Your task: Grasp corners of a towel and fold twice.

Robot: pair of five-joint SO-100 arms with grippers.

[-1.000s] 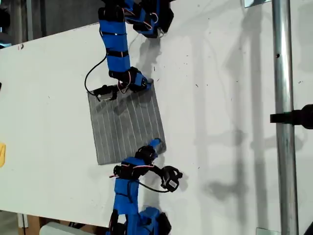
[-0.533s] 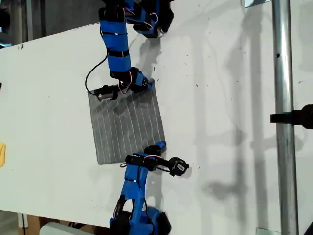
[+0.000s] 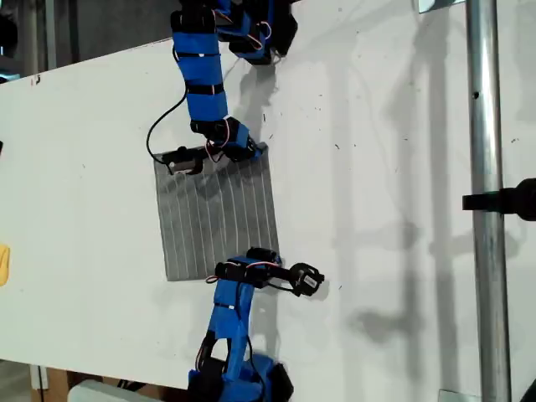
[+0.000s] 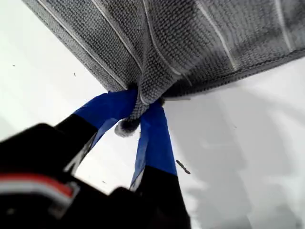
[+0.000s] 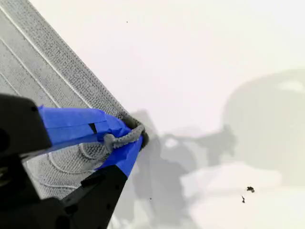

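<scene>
Looking down in the exterior view, we are seeing the grey striped towel (image 3: pixel 218 218) lying spread on the white surface (image 3: pixel 377 167), between our two blue arms. Its pale stripes are running from the arm at the top of that view toward the arm at the bottom.

Our first tool (image 3: pixel 266 254) is reaching in from the bottom of the exterior view and is closing on the towel's corner nearest that arm, on the exterior view's right. In the first wrist view this tool (image 4: pixel 140 102) is pinching the cloth between its two blue fingers, with the rounded tip of the corner (image 4: pixel 126 126) poking out between them. The towel (image 4: pixel 190 38) is bunching into a fold just past the grip, and its edge is standing a little off the surface (image 4: pixel 238 143) there.

Our second tool (image 3: pixel 258 151) is coming in from the top of the exterior view and is gripping the far corner on the same right-hand side. In the second wrist view the tool (image 5: pixel 136 136) is clamping that corner (image 5: pixel 126 137), whose hem is curling over the blue finger, while the rest of the towel (image 5: pixel 38 62) is lying flat on the surface (image 5: pixel 190 47).

A metal pole (image 3: pixel 486 209) is running up the exterior view's right, well apart from the towel
</scene>
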